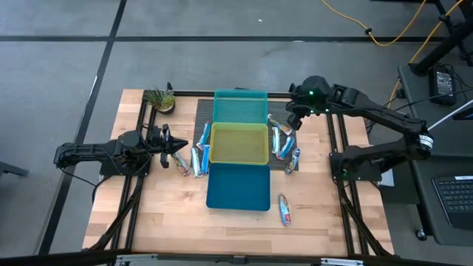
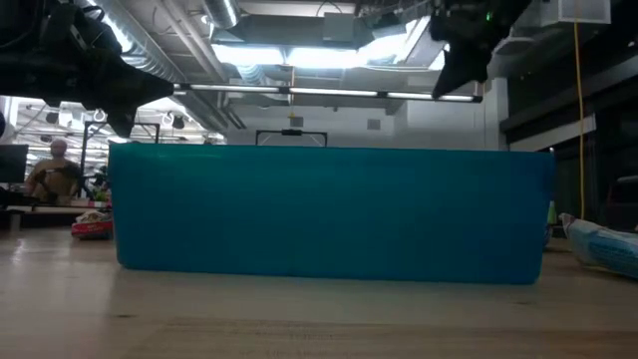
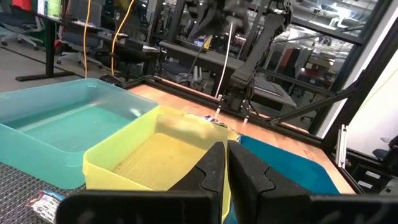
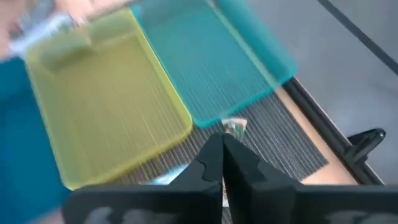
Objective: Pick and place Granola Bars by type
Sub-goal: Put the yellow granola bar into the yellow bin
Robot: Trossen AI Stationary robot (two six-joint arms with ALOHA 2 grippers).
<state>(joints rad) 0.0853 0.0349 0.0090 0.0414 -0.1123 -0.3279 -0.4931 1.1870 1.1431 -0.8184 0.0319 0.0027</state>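
Granola bars lay in two clusters flanking the yellow bin at the centre of the high view. The left cluster (image 1: 194,154) sat just left of the yellow bin (image 1: 239,143), several blue and white-silver wrappers side by side. The right cluster (image 1: 284,140) sat just right of it, partly on the dark ribbed mat (image 1: 198,118). One single bar (image 1: 284,210) lay apart on bare wood, lower right of the blue bin (image 1: 238,187). All three bins looked empty in the high view.

The bins ran in a column down the middle of the frame: teal bin (image 1: 239,106) uppermost, yellow overlapping the middle, blue lowest. In the low view the blue bin's wall (image 2: 329,211) filled most of the frame, with a bar (image 2: 601,244) showing at the right edge.

Left gripper (image 1: 176,144) was at centre left, just beside the left cluster; its fingers (image 3: 212,168) were closed together with nothing between them. Right gripper (image 1: 293,120) was at upper right of the bins, above the right cluster; its fingers (image 4: 235,158) were likewise pressed shut and empty.

A small potted plant (image 1: 160,99) stood at the table's (image 1: 170,214) upper left corner. A person (image 2: 56,170) was visible far off at the left of the low view.
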